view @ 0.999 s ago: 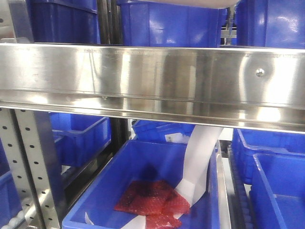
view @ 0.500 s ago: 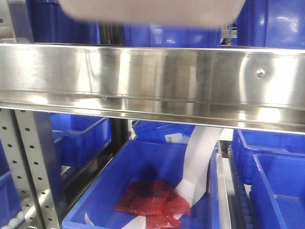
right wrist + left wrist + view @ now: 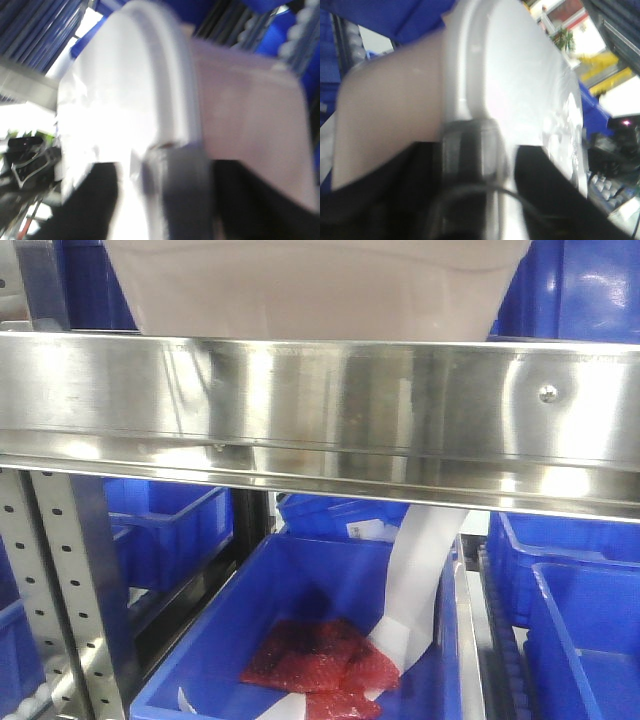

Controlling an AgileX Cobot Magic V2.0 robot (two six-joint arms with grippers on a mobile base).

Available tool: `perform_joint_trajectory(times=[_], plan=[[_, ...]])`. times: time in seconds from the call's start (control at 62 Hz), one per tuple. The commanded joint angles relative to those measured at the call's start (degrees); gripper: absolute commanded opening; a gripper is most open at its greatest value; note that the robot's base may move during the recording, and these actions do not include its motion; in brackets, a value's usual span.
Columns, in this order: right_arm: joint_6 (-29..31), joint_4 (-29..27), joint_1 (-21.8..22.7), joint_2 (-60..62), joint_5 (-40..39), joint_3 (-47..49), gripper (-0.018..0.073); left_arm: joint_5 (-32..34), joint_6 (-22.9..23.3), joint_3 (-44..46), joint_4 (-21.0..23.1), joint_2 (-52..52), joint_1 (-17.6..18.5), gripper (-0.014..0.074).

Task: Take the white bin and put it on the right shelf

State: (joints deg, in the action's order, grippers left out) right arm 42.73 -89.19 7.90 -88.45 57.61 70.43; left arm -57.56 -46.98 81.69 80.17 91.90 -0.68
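Lower than half a second ago, the white bin (image 3: 320, 285) now fills the top of the front view. Its pale wall reaches down behind the front rail (image 3: 420, 410) of the right shelf (image 3: 200, 390). The rail hides the bin's base, so whether it rests on the shelf cannot be told. Below the rail, a blue crate (image 3: 300, 590) holds a red bag (image 3: 320, 660).

From the left wrist, blurred, the left gripper (image 3: 475, 150) is clamped on the overhanging rim, with the bin's pinkish side beside it. This arm meets the bin end-on, its wrist level with the rim.

From the right wrist, also blurred, the right gripper (image 3: 170, 165) pinches the same rim at the opposite end, mirroring the left.

The bin looks stiff, smooth and bulky. Its weight cannot be judged. The rim is the sensible hold, taken evenly at both ends. The slick plastic could slide if one arm lags.
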Motion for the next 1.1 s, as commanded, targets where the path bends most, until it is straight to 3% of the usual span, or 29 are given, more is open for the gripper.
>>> perform_joint_trajectory(times=[0.0, 0.177, 0.274, 0.661, 0.903, 1.08], plan=[[1.2, -5.2, -1.6, 2.7, 9.4, 2.6, 0.063, -7.3, -0.2, 2.8, 5.3, -2.6, 1.9, 0.0462], [1.6, -3.8, -1.6, 2.7, 9.3, 4.0, 0.0627, -8.0, -0.1, 5.3, 1.9, -2.6, 1.9, 0.0505], [1.6, 0.0, -1.6, 2.7, 8.1, 6.4, 0.0627, -8.2, 0.1, 7.3, -1.2, -2.6, 1.9, 0.0504], [-1.8, 25.7, -1.6, 3.3, 2.7, 18.2, 0.0626, -8.2, 6.5, 17.4, -21.6, -3.0, 1.9, 0.0492], [-4.0, 36.5, -1.6, 5.9, -2.3, 19.7, 0.0626, -8.2, 9.3, 20.4, -28.1, -3.0, 1.9, 0.0492], [-4.0, 37.9, -1.6, 8.4, -3.4, 19.7, 0.0622, -8.4, 10.4, 20.8, -29.0, -3.5, 1.9, 0.0492]])
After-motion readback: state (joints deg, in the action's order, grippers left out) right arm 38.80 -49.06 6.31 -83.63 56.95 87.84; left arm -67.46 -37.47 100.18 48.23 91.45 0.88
